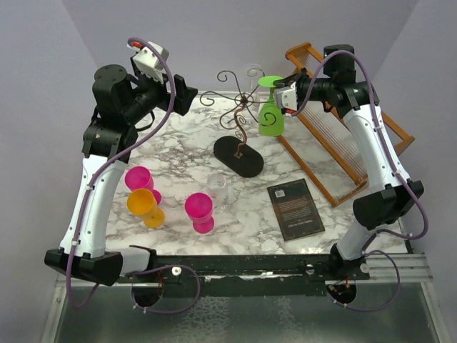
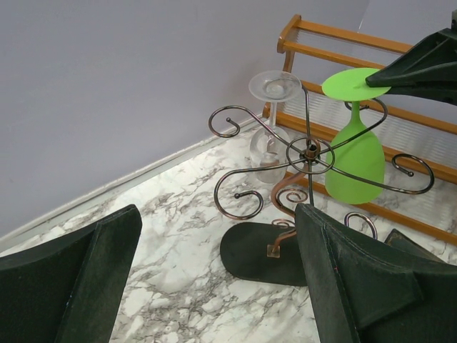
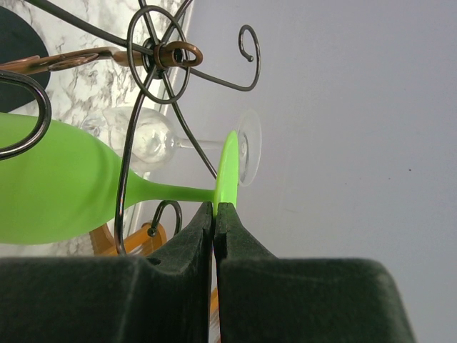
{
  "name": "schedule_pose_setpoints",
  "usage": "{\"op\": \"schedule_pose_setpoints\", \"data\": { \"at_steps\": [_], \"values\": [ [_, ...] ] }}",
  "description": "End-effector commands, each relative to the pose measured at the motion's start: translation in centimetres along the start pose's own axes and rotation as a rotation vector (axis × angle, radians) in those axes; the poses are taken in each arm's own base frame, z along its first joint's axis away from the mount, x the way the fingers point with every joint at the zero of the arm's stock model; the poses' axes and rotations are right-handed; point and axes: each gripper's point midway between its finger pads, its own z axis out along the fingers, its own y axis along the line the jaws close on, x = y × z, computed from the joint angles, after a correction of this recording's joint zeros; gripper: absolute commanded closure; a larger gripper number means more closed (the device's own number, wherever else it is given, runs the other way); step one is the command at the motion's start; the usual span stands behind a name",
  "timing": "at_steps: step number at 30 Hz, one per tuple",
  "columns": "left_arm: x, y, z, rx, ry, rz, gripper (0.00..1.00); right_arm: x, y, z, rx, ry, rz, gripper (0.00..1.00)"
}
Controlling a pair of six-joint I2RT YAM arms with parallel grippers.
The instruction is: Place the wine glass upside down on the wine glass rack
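Green wine glass (image 1: 271,120) at the wine glass rack (image 1: 239,157)
The right gripper (image 3: 215,214) pinches the glass by its flat foot; the bowl hangs below it, upside down, among the rack's curly arms. The left gripper (image 2: 218,279) is wide open and empty.

The wine glass rack (image 1: 239,139) stands mid-way on the table (image 1: 178,153), with the wine glass (image 1: 271,118) upside down at its right side, a second glass (image 1: 251,73) hanging behind, a dish rack (image 1: 335,153) further right, a book (image 1: 295,209) before that, and three cups (image 1: 145,206) front left.
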Motion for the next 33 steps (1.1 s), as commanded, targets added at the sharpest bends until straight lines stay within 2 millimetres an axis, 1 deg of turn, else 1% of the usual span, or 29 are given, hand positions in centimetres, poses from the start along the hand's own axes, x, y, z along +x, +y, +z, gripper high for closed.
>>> {"op": "schedule_pose_setpoints", "data": {
  "at_steps": [1,6,12,20,33],
  "values": [
    [-1.1,0.3,-0.6,-0.020,-0.031,0.026,0.09,-1.1,-0.9,-1.7,0.024,0.022,-0.025,0.98],
    [-1.0,0.4,-0.7,-0.025,-0.031,0.026,0.09,-0.3,-0.4,-2.1,0.020,0.074,-0.023,0.98],
    [-1.1,0.4,-0.9,-0.026,-0.034,0.031,0.09,0.8,-0.7,-3.0,0.040,0.162,-0.016,0.98],
    [-1.1,0.6,-1.2,-0.039,-0.035,0.036,0.09,1.0,-0.5,-3.6,0.044,0.198,-0.011,0.98],
    [-1.3,0.5,-1.5,-0.043,-0.041,0.045,0.09,0.9,-0.5,-4.5,0.049,0.229,-0.012,0.98]
  ]
}}
